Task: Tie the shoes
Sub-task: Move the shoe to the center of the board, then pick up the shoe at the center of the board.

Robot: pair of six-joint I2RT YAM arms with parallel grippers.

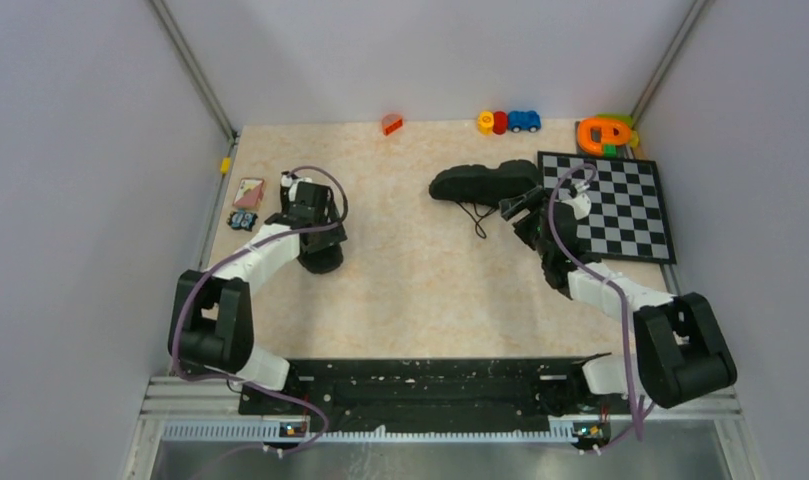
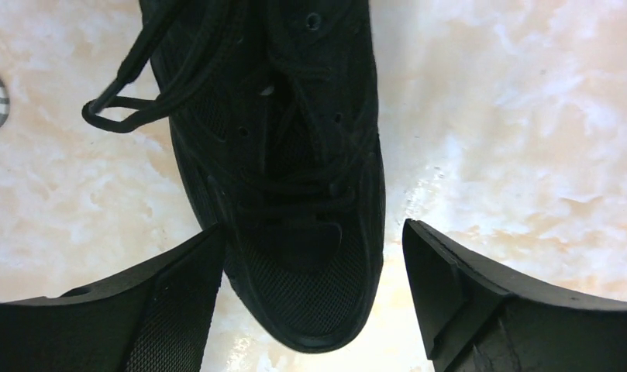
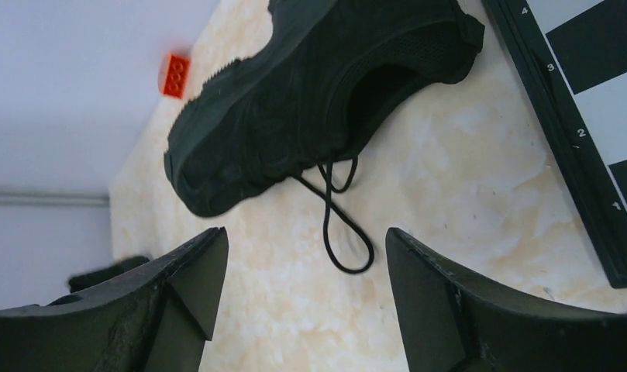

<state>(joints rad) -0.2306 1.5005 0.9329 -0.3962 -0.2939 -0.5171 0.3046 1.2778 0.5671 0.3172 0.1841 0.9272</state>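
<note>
- Table (image 1: 410, 290): side-lying shoe (image 1: 480, 183) upper centre-right in the overhead view, upright shoe (image 2: 294, 178) centre-left beneath the left arm.
- Left tool (image 2: 311, 232), jaws apart, hovers above the upright shoe's toe; right tool (image 3: 304, 236), jaws apart, empty, faces the side-lying shoe.
- Laces (image 3: 325, 225) lie loose: tying appears not yet begun; next move likely needs closing the right tool on the side-lying shoe.

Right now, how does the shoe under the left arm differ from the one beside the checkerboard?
Pose: the left shoe stands upright; the right shoe looks tipped on its side. Place: the left shoe's toe sits between the fingers of the open left end effector; the right shoe lies ahead of the open right end effector, untouched. Both are black, each with a loose lace loop on the table.
</note>
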